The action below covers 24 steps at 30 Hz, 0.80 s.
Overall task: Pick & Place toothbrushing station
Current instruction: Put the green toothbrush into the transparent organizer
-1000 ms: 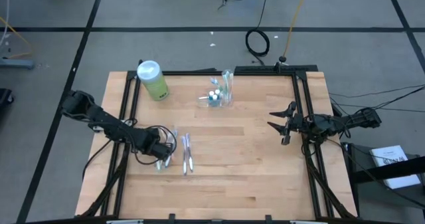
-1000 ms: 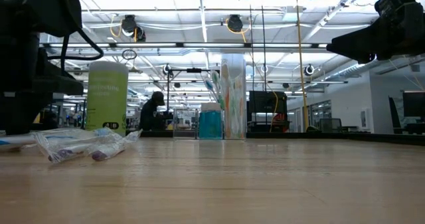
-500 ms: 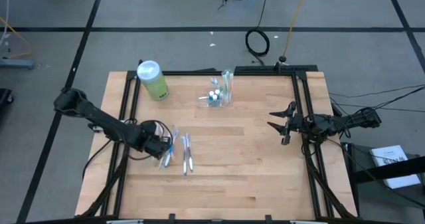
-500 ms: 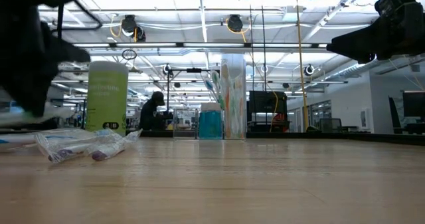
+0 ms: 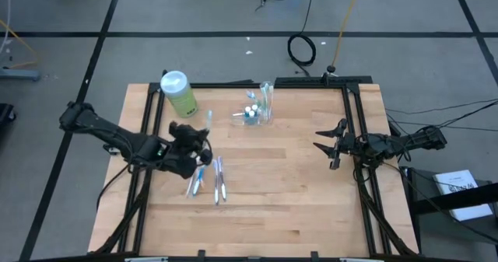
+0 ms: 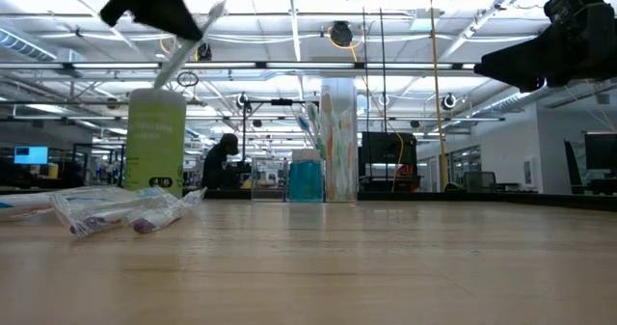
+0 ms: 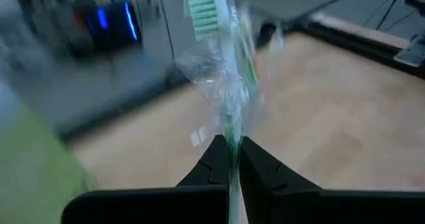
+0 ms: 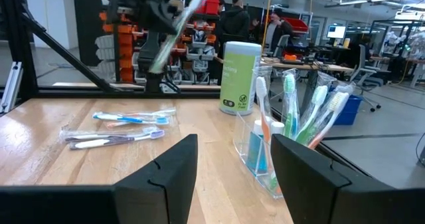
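One wrapped toothbrush (image 7: 222, 84) is pinched in the left tool (image 5: 199, 148), whose fingers are closed tight on the handle so that the green bristle head and crinkled clear wrapper stick out past the tips. In the overhead view that tool is lifted off the bench (image 5: 296, 192), in front of the green bottle (image 5: 179, 92) and well to the left of the toothbrush holder (image 5: 259, 106).

That holder, a small clear stand with upright compartments, sits near the far edge of the bench, to the right of the green bottle; several brushes and a small white-capped blue item already stand in it.

Other wrapped toothbrushes (image 5: 219, 179) lie flat on the wood just in front of the left tool, well forward of the holder.

On the holder's right, well apart from it, the right tool (image 5: 328, 146) waits by the bench's right rail with its fingers spread and nothing between them.

My reading is that the pick is done and the carry is in hand. Next the left arm would need to travel to the holder, turn the brush upright above a free compartment, lower it in handle first, and only then let go. The loose wrapper may snag on the compartment rim or on the brushes already inside.
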Motion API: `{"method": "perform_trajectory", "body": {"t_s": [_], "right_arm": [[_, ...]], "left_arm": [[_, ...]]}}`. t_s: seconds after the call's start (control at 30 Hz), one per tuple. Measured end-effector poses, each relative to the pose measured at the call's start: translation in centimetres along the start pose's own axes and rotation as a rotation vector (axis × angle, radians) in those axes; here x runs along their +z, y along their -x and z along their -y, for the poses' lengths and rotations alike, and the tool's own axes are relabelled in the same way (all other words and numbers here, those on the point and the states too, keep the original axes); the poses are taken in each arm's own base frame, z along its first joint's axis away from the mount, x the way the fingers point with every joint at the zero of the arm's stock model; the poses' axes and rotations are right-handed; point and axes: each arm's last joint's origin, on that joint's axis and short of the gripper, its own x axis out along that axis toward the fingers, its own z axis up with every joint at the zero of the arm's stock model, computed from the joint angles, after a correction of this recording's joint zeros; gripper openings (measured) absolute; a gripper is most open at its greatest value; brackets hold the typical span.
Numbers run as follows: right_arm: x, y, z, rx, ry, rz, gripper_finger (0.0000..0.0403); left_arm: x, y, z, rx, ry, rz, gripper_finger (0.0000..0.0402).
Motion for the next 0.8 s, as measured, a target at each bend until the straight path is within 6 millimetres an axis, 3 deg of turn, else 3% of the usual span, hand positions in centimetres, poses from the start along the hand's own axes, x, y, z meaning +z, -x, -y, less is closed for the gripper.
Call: {"method": "perform_trajectory", "body": {"t_s": [0.2,0.43,0.67,0.8], "right_arm": [[0.0,0.0,0.0,0.000,0.000,0.000,0.0183],[0.0,0.0,0.0,0.000,0.000,0.000,0.0183],[0.0,0.0,0.0,0.000,0.000,0.000,0.0183],[0.0,0.0,0.0,0.000,0.000,0.000,0.0183]], "left_arm": [[0.2,-3.1,-0.4,0.097,-0.126,0.118,0.0006],[-0.4,-8.2,-1.7,-0.249,-0.108,0.162,0.0004],[1.5,-11.1,-4.9,-0.300,-0.134,0.365,0.0004],[1.1,-12.9,-6.1,-0.295,-0.226,0.424,0.0006]]}}
